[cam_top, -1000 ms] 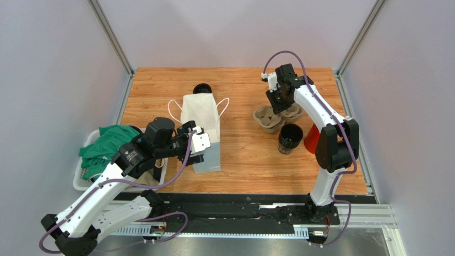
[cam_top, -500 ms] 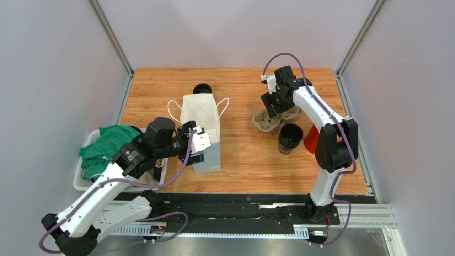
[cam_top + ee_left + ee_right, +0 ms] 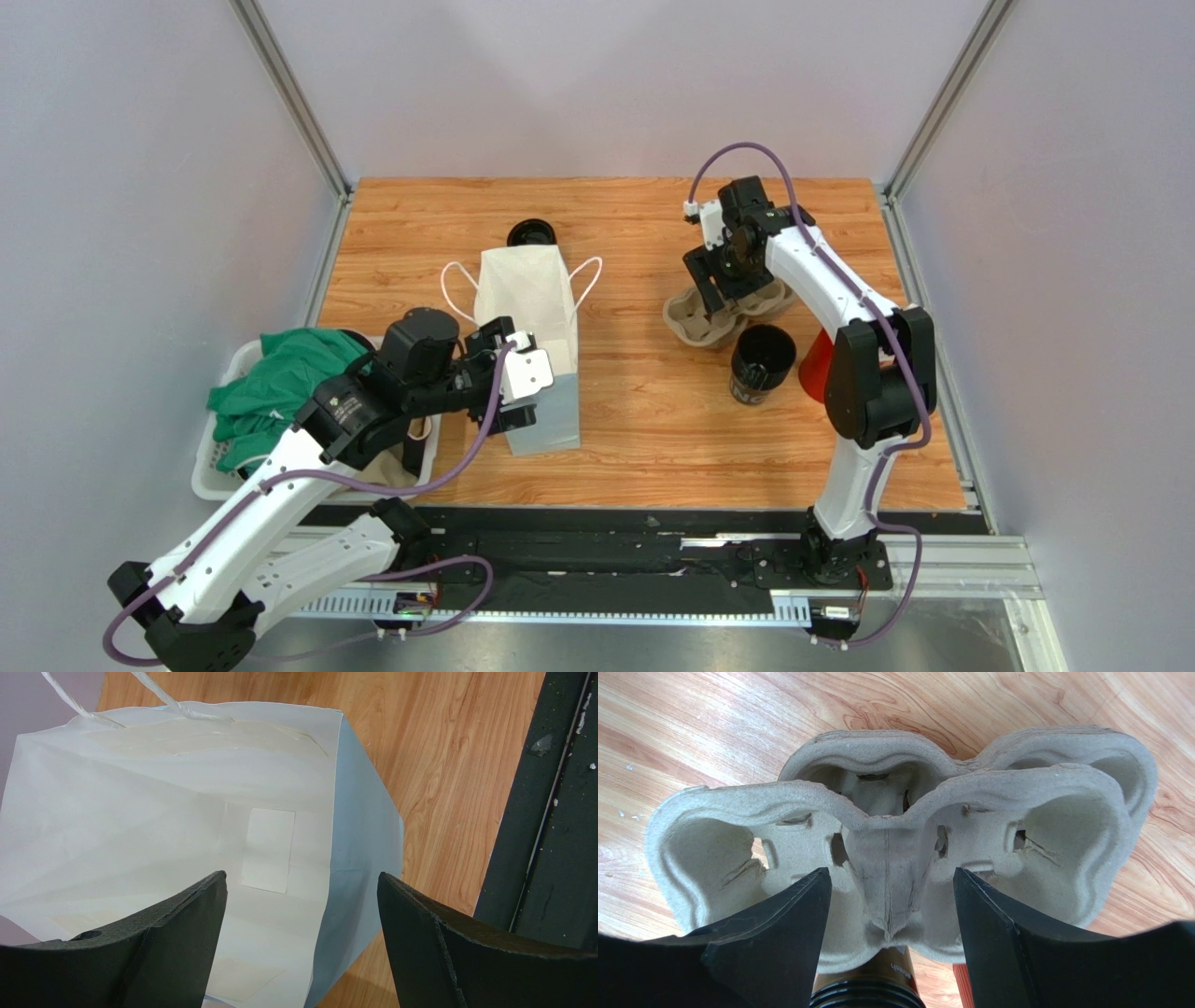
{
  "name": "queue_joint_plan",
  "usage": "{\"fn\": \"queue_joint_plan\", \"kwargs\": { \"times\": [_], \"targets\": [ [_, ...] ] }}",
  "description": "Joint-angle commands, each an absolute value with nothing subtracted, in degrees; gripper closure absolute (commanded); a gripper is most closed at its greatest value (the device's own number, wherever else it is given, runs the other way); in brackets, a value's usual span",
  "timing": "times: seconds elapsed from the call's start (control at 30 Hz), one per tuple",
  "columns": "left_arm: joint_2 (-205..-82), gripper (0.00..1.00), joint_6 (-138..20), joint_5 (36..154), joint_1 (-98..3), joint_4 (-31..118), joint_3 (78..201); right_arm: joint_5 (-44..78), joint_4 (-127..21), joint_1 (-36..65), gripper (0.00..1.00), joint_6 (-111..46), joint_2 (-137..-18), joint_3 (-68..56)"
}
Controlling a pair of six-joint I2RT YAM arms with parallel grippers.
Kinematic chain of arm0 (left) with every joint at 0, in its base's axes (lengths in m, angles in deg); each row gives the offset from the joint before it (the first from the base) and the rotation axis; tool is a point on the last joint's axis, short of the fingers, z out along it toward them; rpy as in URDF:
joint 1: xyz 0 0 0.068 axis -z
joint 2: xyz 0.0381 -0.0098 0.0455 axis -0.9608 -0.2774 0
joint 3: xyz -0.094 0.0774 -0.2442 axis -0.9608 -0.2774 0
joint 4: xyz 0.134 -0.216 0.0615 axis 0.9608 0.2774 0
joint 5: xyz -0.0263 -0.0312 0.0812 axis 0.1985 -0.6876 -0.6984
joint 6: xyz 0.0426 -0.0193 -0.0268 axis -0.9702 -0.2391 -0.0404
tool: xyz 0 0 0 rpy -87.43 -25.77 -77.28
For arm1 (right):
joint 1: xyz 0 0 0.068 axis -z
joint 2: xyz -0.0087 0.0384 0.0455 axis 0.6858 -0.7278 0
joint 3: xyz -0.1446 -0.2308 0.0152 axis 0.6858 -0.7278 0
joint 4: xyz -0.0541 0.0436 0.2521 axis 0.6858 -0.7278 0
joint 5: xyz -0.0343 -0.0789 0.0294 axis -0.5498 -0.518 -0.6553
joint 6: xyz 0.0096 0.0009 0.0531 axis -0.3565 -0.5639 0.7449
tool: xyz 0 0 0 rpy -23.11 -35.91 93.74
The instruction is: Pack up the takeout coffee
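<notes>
- While the right gripper [image 3: 889, 875] hangs low over the cardboard tray [image 3: 703, 833], its two black fingers [image 3: 773, 938] stand apart, one on each side of the tray's middle ridge, gripping nothing.
- Seen from that wrist, the tray's cup wells are bare, and the tray sits flat on the wooden table [image 3: 645, 420] on the right side.
- Just on the near side of the tray stands the takeout coffee [image 3: 762, 364], a small black cup, upright on the table and outside the tray.
- Right beside it, on its right, is a red cup [image 3: 815, 361], partly hidden by the arm.
- Over on the left, the left gripper [image 3: 302, 876] hovers at the mouth of a white paper bag [image 3: 140, 798] with its fingers spread wide, holding nothing.
- That bag stands upright and open near the middle of the table, its string handles flopped out to both sides.
- Behind the bag, towards the far edge, sits a small black round thing [image 3: 530, 231]; I cannot tell what it is.
- At the left edge of the table, a green cloth [image 3: 281, 371] is heaped in a white bin [image 3: 211, 476].
</notes>
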State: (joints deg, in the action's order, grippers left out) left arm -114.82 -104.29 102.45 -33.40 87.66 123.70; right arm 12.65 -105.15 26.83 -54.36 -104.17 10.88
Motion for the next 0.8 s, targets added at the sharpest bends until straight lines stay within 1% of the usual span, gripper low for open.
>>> {"fn": "queue_joint_plan", "kwargs": {
  "times": [0.0, 0.13, 0.17, 0.23, 0.27, 0.33, 0.53, 0.77],
  "targets": [
    [-114.05, 0.13, -103.62, 102.41, -33.2, 86.67, 123.73, 13.33, -103.26, 26.51, 0.33, -54.59, -105.33, 9.97],
    [-113.7, 0.13, -103.54, 102.5, -33.2, 86.76, 123.55, 13.07, -103.26, 26.6, 0.36, -54.41, -106.2, 9.8],
    [-113.52, 0.13, -103.54, 102.5, -33.2, 86.67, 123.46, 12.98, -103.18, 26.6, 0.39, -54.41, -106.29, 9.8],
    [-113.35, 0.13, -103.54, 102.5, -33.11, 86.58, 123.2, 12.81, -102.91, 26.6, 0.41, -54.15, -106.29, 9.62],
    [-113.26, 0.13, -103.54, 102.58, -33.2, 86.58, 123.11, 12.63, -102.74, 26.6, 0.44, -54.15, -106.21, 9.62],
    [-113.08, 0.13, -103.54, 102.41, -33.2, 86.67, 122.94, 12.54, -102.3, 26.6, 0.47, -54.06, -106.12, 9.45],
    [-112.82, 0.13, -103.54, 102.41, -33.2, 86.41, 122.76, 13.07, -100.98, 26.6, 0.58, -54.15, -105.15, 8.39],
    [-112.82, 0.13, -104.15, 101.97, -33.2, 87.11, 124.16, 14.04, -101.33, 26.6, 0.66, -54.41, -103.66, 8.65]
  ]
}}
